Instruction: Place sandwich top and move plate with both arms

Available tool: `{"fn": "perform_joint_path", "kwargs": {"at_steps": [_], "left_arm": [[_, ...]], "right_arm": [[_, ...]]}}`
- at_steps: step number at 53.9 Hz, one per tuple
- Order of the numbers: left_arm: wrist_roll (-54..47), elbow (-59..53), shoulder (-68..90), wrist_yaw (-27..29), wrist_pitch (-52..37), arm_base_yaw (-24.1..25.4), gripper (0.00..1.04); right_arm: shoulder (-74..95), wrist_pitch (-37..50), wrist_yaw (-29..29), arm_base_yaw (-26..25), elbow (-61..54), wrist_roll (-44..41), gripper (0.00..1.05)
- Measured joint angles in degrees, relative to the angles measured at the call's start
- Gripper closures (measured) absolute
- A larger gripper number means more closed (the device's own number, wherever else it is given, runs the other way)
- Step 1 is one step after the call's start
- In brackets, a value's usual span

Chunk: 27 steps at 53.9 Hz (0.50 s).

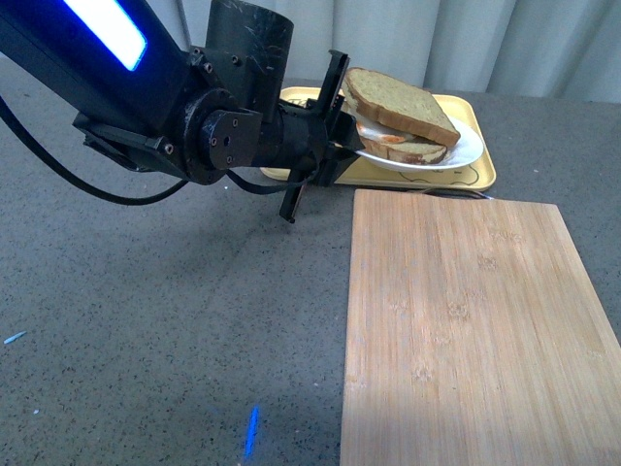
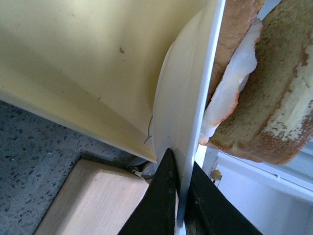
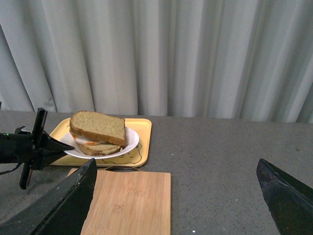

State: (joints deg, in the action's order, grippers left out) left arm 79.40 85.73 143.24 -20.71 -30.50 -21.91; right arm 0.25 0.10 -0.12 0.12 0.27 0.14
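A grey speckled table [image 1: 146, 320] runs back to a pale curtain [image 3: 195, 54]. A yellow tray [image 1: 466, 178] sits at the far edge, and a wooden board [image 1: 466, 330] fills the near right corner.

The top [image 1: 403, 105] is on. It lies a little askew over the egg [image 2: 230, 98] and the lower slice [image 1: 417, 150], so step 1 looks done. All 3 layers ride on the plate [image 1: 468, 148], which is over the tray. The plate seems raised at its gripped side, but I cannot tell whether it is fully clear of the tray.

The left gripper [image 1: 347, 144] is clamped on the plate's left rim. The left wrist view shows 1 jaw under the rim and 1 above, pinching the thin white edge. The right gripper [image 3: 176, 164] is spread wide with nothing between its fingers [image 3: 73, 200]. It hangs well apart from the plate, toward the table's right side.

What is left, as I judge it, is the move itself. Only 1 of the 2 arms has a hold, so the right one has yet to come in and take the far rim before the plate travels. A one-sided pinch on a loaded plate risks tilting it and sliding the top off.
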Motion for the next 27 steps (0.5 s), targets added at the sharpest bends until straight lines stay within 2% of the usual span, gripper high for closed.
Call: {"fn": "perform_joint_path", "kwargs": {"at_steps": [16,20,27], "left_arm": [[0.2,1.4,0.5,1.4,1.0,-0.1,1.00],[-0.5,1.4,0.4,2.2,2.0,0.0,0.86],[-2.4,-1.1,-0.9,2.3,0.7,0.2,0.56]], "right_arm": [[0.0,0.0,0.0,0.0,0.0,0.0,0.09],[0.0,0.0,0.0,0.0,0.0,0.0,0.09],[0.0,0.0,0.0,0.0,0.0,0.0,0.09]]}}
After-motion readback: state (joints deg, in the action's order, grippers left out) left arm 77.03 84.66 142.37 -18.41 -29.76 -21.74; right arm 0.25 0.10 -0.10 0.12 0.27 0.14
